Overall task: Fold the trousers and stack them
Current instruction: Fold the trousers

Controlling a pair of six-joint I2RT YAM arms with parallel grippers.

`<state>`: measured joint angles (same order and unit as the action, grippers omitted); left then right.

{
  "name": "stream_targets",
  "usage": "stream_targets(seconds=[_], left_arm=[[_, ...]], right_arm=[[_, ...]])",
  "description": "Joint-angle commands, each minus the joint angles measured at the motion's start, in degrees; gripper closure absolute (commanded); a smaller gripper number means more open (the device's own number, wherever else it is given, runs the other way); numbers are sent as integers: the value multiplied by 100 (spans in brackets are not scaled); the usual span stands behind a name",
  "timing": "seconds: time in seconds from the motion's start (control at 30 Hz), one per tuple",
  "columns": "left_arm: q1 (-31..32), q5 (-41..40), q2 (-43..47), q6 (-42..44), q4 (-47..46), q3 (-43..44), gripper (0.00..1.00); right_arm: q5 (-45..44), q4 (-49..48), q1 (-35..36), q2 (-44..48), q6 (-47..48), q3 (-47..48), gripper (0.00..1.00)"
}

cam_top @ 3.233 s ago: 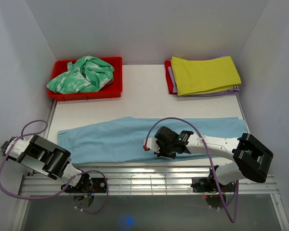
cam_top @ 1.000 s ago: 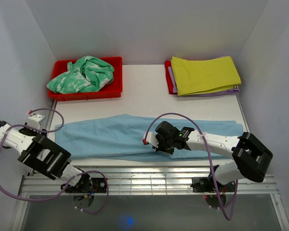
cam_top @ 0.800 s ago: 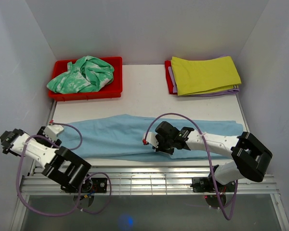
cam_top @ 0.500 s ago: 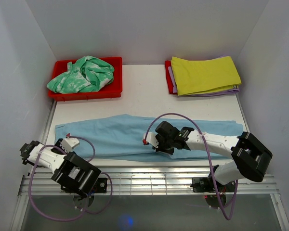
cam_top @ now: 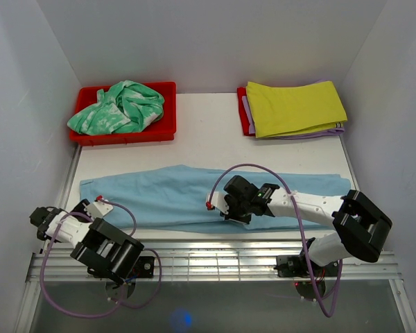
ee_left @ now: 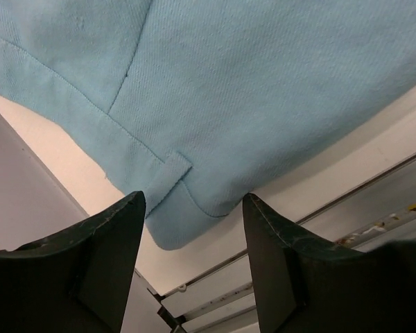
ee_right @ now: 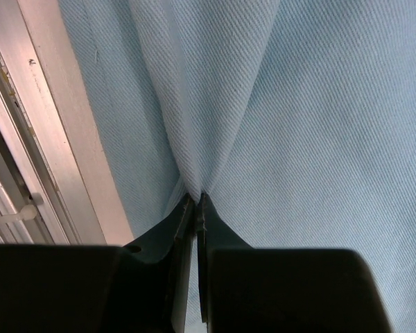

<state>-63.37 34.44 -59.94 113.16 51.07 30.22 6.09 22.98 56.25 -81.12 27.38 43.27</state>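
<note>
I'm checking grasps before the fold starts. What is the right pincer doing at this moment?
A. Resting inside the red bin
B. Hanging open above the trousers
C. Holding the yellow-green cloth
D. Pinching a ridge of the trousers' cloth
D: in the right wrist view the right pincer is closed, with the cloth of the trousers gathered into a raised fold that runs into its fingertips.

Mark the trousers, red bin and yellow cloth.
trousers (cam_top: 152,198): top view, middle of the left half.
red bin (cam_top: 125,135): top view, front wall.
yellow cloth (cam_top: 295,107): top view, centre of the top layer.
</note>
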Motion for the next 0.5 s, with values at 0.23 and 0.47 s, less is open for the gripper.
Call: stream_targets(seconds=[0.23,0.47], left_arm=[[-17,-60,-141,2834,-291,28,53],[-17,-226,-290,2842,218,327,43]], right_arm=[[68,356,-79,79,-74,-152,92],[77,374,-140,141,-66,-143,92]])
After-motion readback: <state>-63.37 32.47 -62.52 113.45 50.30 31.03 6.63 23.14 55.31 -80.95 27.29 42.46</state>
